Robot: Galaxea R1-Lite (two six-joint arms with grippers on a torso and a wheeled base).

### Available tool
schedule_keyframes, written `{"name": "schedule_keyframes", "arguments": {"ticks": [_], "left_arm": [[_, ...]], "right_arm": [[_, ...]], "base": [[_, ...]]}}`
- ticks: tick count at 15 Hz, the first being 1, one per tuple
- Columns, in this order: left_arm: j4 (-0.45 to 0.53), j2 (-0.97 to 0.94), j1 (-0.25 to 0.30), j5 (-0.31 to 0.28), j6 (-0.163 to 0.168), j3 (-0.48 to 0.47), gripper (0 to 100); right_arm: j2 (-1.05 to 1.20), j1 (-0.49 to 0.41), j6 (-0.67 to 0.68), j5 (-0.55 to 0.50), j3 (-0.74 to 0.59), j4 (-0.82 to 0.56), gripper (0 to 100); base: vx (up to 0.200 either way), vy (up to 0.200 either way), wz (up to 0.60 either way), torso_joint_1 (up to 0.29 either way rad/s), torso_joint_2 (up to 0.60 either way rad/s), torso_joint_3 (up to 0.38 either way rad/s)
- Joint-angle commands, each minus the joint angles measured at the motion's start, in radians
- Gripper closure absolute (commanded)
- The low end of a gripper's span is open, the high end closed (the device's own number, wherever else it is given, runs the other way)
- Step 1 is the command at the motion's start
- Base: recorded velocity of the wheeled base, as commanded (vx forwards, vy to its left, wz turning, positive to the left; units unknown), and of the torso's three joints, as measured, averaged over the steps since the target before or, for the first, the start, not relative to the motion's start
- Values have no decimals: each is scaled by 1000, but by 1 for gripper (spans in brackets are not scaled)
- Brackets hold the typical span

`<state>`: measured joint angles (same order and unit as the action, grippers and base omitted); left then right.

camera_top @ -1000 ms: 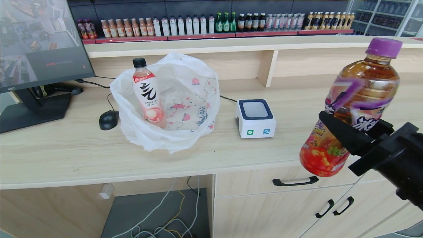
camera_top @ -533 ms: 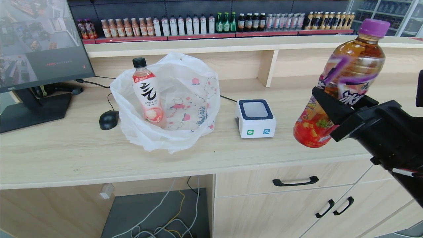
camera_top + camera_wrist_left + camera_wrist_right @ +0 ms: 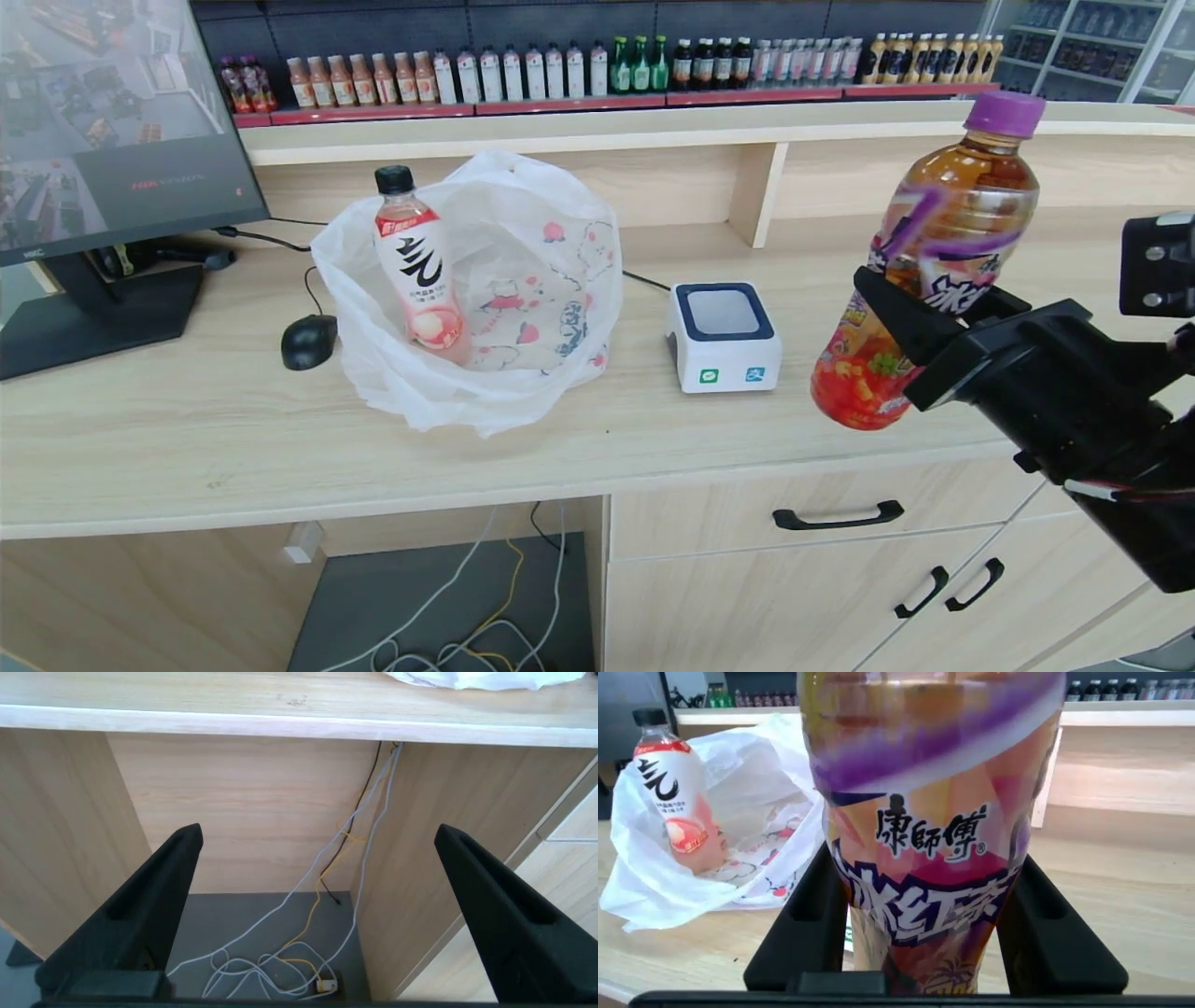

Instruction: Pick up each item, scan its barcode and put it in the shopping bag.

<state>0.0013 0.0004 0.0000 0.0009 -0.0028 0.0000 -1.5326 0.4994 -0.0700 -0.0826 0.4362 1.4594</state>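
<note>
In the right claw (image 3: 934, 301) sits the bottle (image 3: 954, 201).

Mouse (image 3: 308, 340) lies near monitor (image 3: 103, 140) on counter (image 3: 187, 439).

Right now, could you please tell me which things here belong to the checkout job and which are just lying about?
Job: tea bottle in the right gripper, barcode scanner, shopping bag, pink bottle already in the bag.
Lying about: mouse, monitor, shelf bottles, cables.
</note>
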Motion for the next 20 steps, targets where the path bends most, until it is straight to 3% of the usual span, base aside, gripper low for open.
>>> {"name": "schedule_keyframes", "arguments": {"ticks": [1,9,12,20], "left_arm": [[0,0,0,1,-3,0,0],[0,0,-2,1,-3,0,0],[-1,0,0,1,0,0,0],[0,0,0,1,1,0,0]], "right_arm": [[-9,-1,1,0,3,-2,100],[-28,1,4,0,33,6,100],[-49,-1,4,0,67,6,100],[-199,-1,1,1,319,6,100]], "base": [[0,200,0,2,2,2],[0,200,0,4,4,3],[0,0,0,0,0,0],[0,0,0,0,0,0]]}}
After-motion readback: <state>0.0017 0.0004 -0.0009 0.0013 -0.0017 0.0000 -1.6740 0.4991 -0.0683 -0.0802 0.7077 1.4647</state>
